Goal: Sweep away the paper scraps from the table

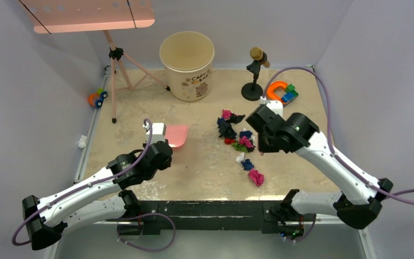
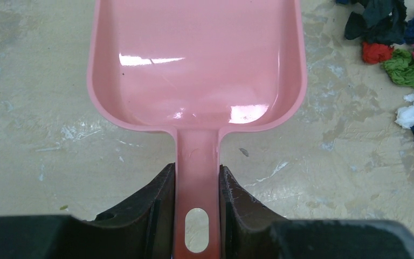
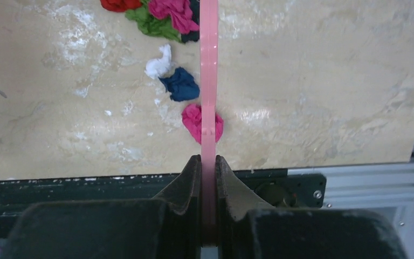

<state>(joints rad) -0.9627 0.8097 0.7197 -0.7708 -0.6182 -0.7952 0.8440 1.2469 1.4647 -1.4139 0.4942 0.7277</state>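
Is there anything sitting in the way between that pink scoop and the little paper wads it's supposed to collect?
Nothing visible. Only bare table lies between the pink dustpan, held by the left gripper, and the paper scraps to its right. The toy blocks and bucket stand farther back, off that path.

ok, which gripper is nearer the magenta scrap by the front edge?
Right. Right gripper sits close behind the magenta scrap; left gripper, holding the dustpan, is far off to its left.
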